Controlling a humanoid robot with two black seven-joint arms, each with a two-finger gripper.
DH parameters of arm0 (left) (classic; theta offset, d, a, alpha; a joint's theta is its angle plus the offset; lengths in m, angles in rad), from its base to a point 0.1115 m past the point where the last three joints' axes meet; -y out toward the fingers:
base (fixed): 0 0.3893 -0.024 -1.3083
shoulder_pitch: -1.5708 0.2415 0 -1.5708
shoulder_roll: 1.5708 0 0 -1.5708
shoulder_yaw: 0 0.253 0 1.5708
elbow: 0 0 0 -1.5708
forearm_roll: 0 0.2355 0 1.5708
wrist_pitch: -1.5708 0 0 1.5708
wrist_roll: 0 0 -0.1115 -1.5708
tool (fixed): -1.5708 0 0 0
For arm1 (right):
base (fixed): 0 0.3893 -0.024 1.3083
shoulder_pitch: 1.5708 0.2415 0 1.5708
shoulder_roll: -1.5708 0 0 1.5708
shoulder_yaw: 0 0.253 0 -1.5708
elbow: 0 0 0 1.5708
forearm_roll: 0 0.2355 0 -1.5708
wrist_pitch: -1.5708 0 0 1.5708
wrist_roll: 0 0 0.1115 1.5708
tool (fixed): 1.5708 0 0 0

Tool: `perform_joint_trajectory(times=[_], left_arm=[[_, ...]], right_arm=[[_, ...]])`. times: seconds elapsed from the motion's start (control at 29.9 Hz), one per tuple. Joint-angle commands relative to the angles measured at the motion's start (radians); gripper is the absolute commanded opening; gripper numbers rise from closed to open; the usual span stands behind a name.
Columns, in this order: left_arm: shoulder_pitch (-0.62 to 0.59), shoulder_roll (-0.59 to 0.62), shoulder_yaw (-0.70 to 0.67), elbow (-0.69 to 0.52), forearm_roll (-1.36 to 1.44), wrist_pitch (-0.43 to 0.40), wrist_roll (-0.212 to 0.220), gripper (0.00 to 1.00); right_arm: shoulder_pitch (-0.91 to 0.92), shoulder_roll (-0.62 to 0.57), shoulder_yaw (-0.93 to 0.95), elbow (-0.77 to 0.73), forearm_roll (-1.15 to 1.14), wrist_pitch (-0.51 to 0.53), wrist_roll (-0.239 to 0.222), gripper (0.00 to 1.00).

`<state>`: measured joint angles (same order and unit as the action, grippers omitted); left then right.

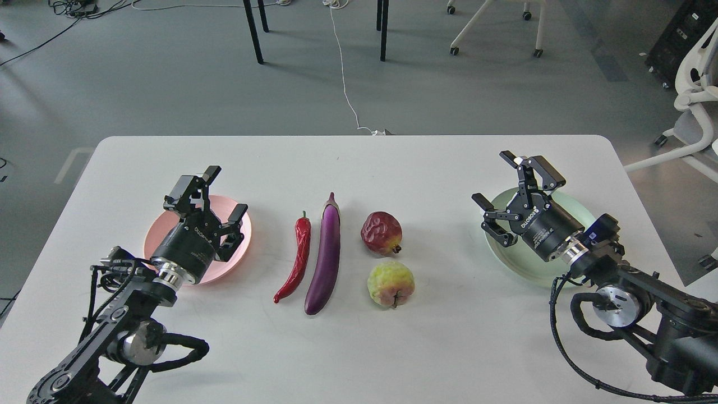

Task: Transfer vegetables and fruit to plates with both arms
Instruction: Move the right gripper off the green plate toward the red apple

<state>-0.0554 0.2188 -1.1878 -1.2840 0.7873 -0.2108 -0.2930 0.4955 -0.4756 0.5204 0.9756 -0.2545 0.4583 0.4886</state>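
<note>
A red chili pepper (296, 259) and a long purple eggplant (325, 256) lie side by side at the table's middle. Right of them sit a wrinkled dark red fruit (381, 232) and, nearer me, a yellow-green fruit (391, 284). The pale pink plate (242, 244) is at the left, largely covered by my left gripper (224, 193), which hovers over it open and empty. At the right, the mint green plate (580, 210) lies under my right gripper (502, 180), also open with nothing between its fingers. Both plates look bare where visible.
The white table (359, 163) has rounded far corners. Beyond it on the grey floor are black table legs (253, 31), a white cable (343, 73) and office chairs (695, 95) at the right.
</note>
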Motion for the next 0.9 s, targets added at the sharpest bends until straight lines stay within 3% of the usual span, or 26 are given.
perform_joint_trajectory(times=[0.0, 0.13, 0.33, 0.5, 0.7, 0.87], left_arm=[[0.002, 0.002, 0.008, 0.003, 0.003, 0.005, -0.061, 0.98], [0.002, 0.008, 0.010, 0.003, 0.018, 0.025, -0.066, 0.98], [0.000, 0.016, 0.008, 0.003, 0.006, 0.016, -0.066, 0.98], [-0.001, 0.019, 0.008, 0.003, 0.006, 0.018, -0.067, 0.98], [0.006, 0.017, 0.008, -0.002, 0.006, 0.018, -0.067, 0.98], [0.008, 0.019, 0.008, -0.005, 0.006, 0.018, -0.067, 0.98]], right_arm=[[0.035, -0.020, -0.034, -0.001, -0.020, 0.028, 0.000, 0.98], [0.185, -0.034, -0.164, -0.006, -0.185, 0.028, 0.000, 0.98], [0.553, -0.032, -0.460, -0.021, -0.439, 0.022, 0.000, 0.98], [0.826, 0.043, -0.739, -0.083, -0.676, 0.007, 0.000, 0.98], [0.888, 0.202, -0.905, -0.164, -0.985, -0.101, 0.000, 0.98], [0.893, 0.307, -1.003, -0.218, -1.040, -0.136, 0.000, 0.98]])
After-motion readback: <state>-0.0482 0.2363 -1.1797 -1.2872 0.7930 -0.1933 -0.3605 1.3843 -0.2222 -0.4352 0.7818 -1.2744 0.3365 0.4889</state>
